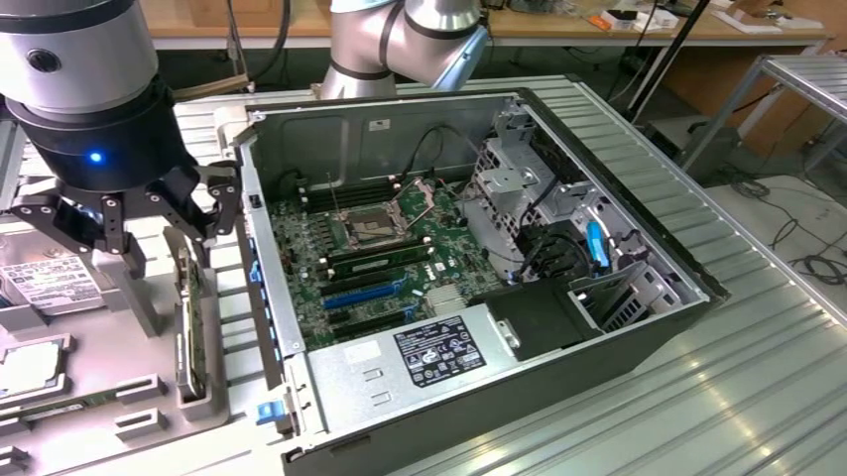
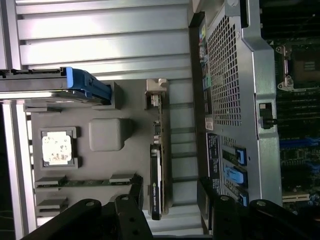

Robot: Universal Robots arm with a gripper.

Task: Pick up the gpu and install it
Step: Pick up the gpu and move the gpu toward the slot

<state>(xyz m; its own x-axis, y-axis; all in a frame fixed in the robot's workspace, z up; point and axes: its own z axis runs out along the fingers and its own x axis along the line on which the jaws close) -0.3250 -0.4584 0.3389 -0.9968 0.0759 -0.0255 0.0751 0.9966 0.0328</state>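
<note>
End effector [image 1: 139, 248] spread above one gpu [image 1: 189, 327], one computer case [image 1: 596, 369]

One gpu [image 1: 189, 322], one hard drive [image 1: 47, 283], one loose processor [image 1: 30, 369], one computer case [image 1: 662, 337]

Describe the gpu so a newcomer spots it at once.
Start at the open computer case; the grey parts tray sits beside it, on the exterior view's left. The gpu stands on edge in the tray slot nearest the case. It is a long, thin, dark card, unlike the boxy white-labelled hard drive and the narrow green memory stick.
</note>
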